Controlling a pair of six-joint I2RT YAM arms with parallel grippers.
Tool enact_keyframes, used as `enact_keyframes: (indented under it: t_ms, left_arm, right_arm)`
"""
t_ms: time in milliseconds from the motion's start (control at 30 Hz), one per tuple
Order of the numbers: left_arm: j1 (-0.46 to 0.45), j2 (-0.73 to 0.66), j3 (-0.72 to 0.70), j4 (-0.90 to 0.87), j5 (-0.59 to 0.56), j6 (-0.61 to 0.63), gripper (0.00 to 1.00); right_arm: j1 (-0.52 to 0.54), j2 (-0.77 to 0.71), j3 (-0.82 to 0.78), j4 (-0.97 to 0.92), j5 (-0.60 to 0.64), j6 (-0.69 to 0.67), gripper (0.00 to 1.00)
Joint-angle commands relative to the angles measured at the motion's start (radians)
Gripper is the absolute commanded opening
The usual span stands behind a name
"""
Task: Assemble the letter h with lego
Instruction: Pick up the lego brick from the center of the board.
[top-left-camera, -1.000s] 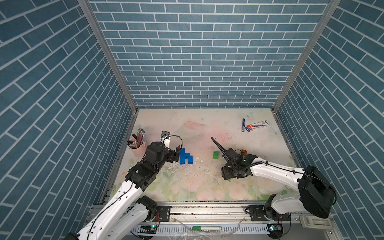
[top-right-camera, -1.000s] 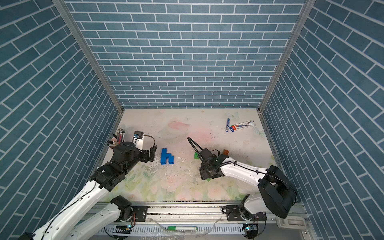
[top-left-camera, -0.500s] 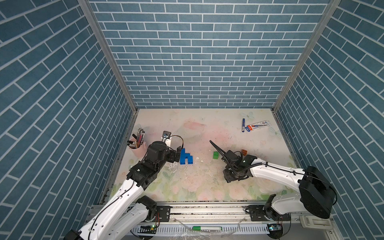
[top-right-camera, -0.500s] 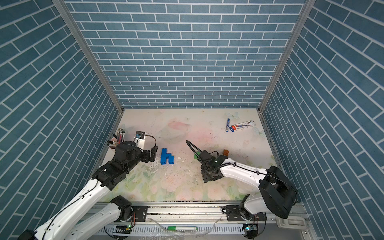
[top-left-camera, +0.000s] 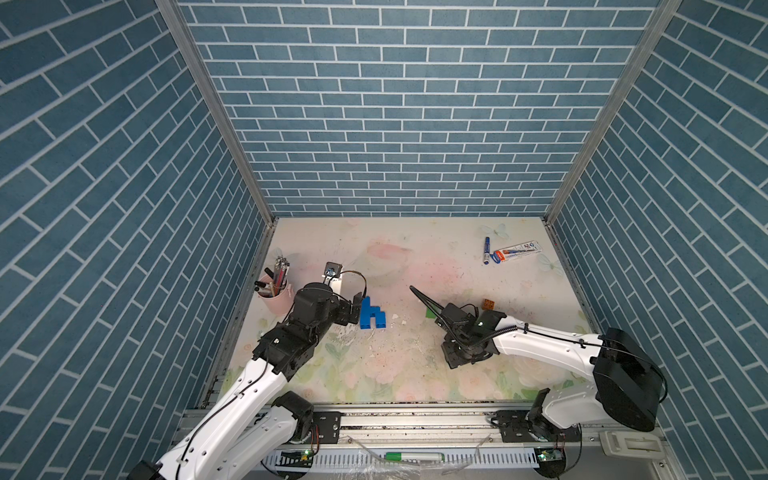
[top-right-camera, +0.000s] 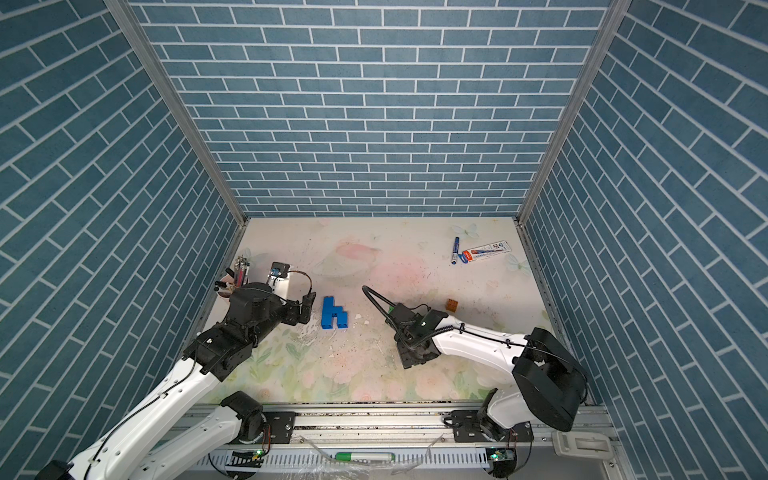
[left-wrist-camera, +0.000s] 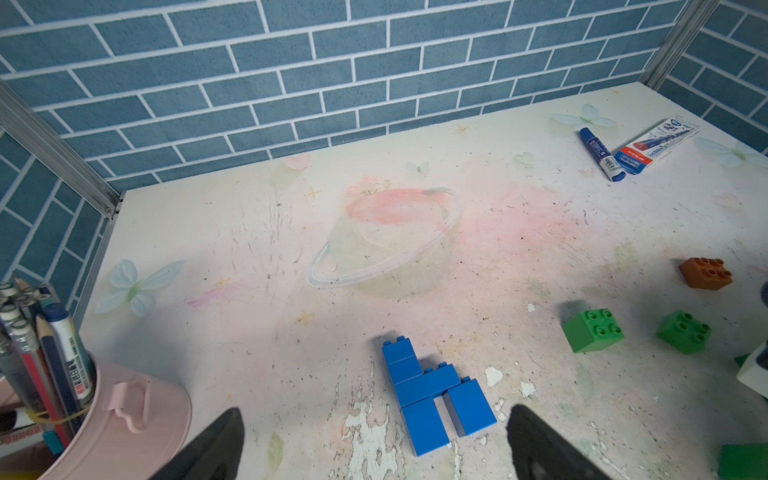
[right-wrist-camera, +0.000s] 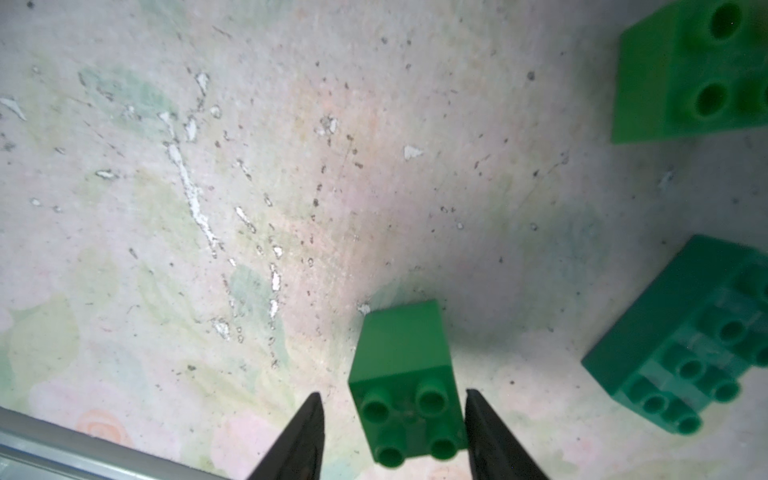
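Blue brick-patterned walls box in a worn floral surface (top-left-camera: 415, 257). Toward its left, the left end effector (left-wrist-camera: 376, 411) hangs spread wide and empty just beside the blue h (top-left-camera: 371, 318), which lies flat and looks whole. Right of centre, the right end effector (right-wrist-camera: 391, 394) straddles a green square brick (right-wrist-camera: 401, 345) standing studs-up on the surface. One fingertip (right-wrist-camera: 486, 428) meets its side and the opposite one stands off with a gap, so nothing is pinched yet.

The step in hand appears to be that pick. To do it well, the wrist should shift until the brick sits centred, so both tips land on flat sides together. Otherwise the brick will likely skid or twist. Then lift straight up, clear of the long green brick (right-wrist-camera: 681, 345) near it.

Counted:
- one pink cup (top-left-camera: 276, 301) of pens
- five blue bricks in the h, going by its seams
- four green bricks, at least one of them long
- one orange brick (top-left-camera: 488, 304)
- one blue marker (top-left-camera: 486, 250)
- one packet (top-left-camera: 517, 252)
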Motion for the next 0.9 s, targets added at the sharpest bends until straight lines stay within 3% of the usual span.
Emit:
enact_keyframes:
  t_ms: [0, 300, 533, 667, 867]
  left_arm:
    - [0.002, -0.018, -0.01, 0.005, 0.0, -0.002, 0.99]
    - [0.002, -0.022, -0.01, 0.002, 0.004, -0.007, 0.99]
    - [0.002, -0.023, -0.01, 0.002, -0.003, -0.007, 0.99]
    - [0.001, -0.019, -0.011, 0.0, -0.002, -0.008, 0.99]
    - [0.0, -0.028, -0.01, -0.007, -0.007, -0.01, 0.99]
  right_arm:
    - [0.01, 0.017, 0.017, -0.026, 0.016, 0.047, 0.52]
    - [0.011, 0.067, 0.036, -0.008, 0.072, 0.078, 0.34]
    - [0.011, 0.057, 0.057, -0.027, 0.112, 0.12, 0.0]
    - [-0.025, 0.022, 0.104, -0.058, 0.168, 0.107, 0.0]
    - [-0.142, 0.079, 0.19, -0.041, 0.115, 0.036, 0.0]
